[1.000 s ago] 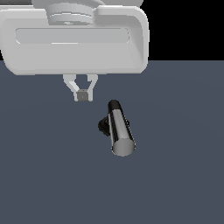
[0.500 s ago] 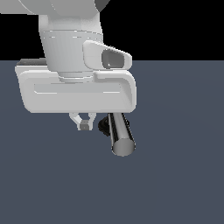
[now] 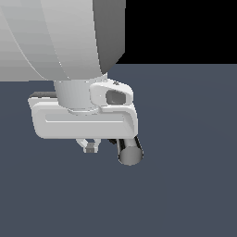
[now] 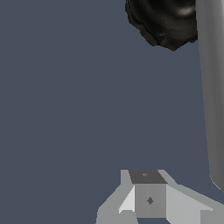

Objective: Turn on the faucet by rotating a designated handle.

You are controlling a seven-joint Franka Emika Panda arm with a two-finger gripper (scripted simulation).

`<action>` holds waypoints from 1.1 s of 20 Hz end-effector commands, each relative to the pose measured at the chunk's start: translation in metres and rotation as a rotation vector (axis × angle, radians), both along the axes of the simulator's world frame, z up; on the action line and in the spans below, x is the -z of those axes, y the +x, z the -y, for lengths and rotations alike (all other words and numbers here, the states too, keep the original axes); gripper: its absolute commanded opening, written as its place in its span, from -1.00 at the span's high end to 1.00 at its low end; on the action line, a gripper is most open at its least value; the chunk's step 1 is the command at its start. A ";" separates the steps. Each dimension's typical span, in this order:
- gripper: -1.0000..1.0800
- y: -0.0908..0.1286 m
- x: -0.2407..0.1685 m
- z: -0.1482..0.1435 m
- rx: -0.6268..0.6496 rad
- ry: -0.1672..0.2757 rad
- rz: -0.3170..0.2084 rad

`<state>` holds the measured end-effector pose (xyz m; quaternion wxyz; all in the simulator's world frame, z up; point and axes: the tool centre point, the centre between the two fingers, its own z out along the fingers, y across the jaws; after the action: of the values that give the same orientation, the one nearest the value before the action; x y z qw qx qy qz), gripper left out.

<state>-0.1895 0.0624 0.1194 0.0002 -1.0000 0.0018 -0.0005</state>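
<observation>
Here the closed end effector [image 3: 90, 147] hangs beside the handle [image 3: 130, 152].

**Faucet and handle on the dark floor**

The faucet [image 4: 168, 22] shows in the wrist view as a black, round, ridged base with a glossy sheen, sitting on the dark grey-blue surface. Beside and partly across it runs the handle [image 4: 214, 87], a straight, smooth silver cylinder with soft highlights along its length. In the exterior view only the handle's near end is visible [image 3: 130, 152]: a short stretch of shiny barrel closed by a flat grey face that points toward the camera. The rest of the fixture is hidden there.
</observation>
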 end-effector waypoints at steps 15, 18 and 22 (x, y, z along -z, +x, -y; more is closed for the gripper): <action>1.00 0.005 0.017 0.007 0.003 0.001 -0.001; 1.00 0.006 0.017 0.021 0.003 0.001 -0.001; 1.00 0.007 0.017 0.039 0.003 0.001 -0.001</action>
<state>-0.1827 0.0300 0.1026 0.0005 -1.0000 0.0035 0.0000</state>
